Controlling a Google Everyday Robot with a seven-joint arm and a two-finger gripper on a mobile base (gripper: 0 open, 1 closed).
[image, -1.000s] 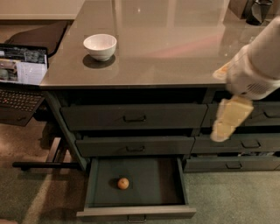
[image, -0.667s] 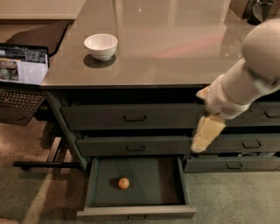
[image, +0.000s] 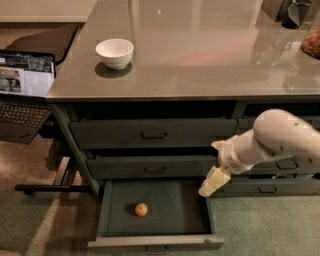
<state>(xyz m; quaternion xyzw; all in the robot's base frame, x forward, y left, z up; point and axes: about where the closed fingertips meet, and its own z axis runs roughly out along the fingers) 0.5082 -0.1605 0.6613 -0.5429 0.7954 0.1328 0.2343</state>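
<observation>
The bottom drawer (image: 155, 243) of the grey cabinet is pulled out. A small orange ball (image: 141, 209) lies alone on its dark floor, left of centre. My gripper (image: 212, 182) hangs at the end of the cream-coloured arm (image: 270, 141), just above the drawer's right rear corner and in front of the middle drawer (image: 152, 167). It points down and to the left, well to the right of the ball and not touching it. A white bowl (image: 115, 52) sits on the glossy countertop (image: 200, 55) at the left.
Two shut drawers sit above the pulled-out one, and more drawers run to the right behind the arm. An open laptop (image: 22, 87) stands on a low desk at the left. Dark containers (image: 292, 12) stand at the counter's far right. Mottled concrete covers the floor.
The arm has swung down and to the left, from beside the counter's edge to just over the right side of the bottom drawer. The ball and the bowl have stayed put.
</observation>
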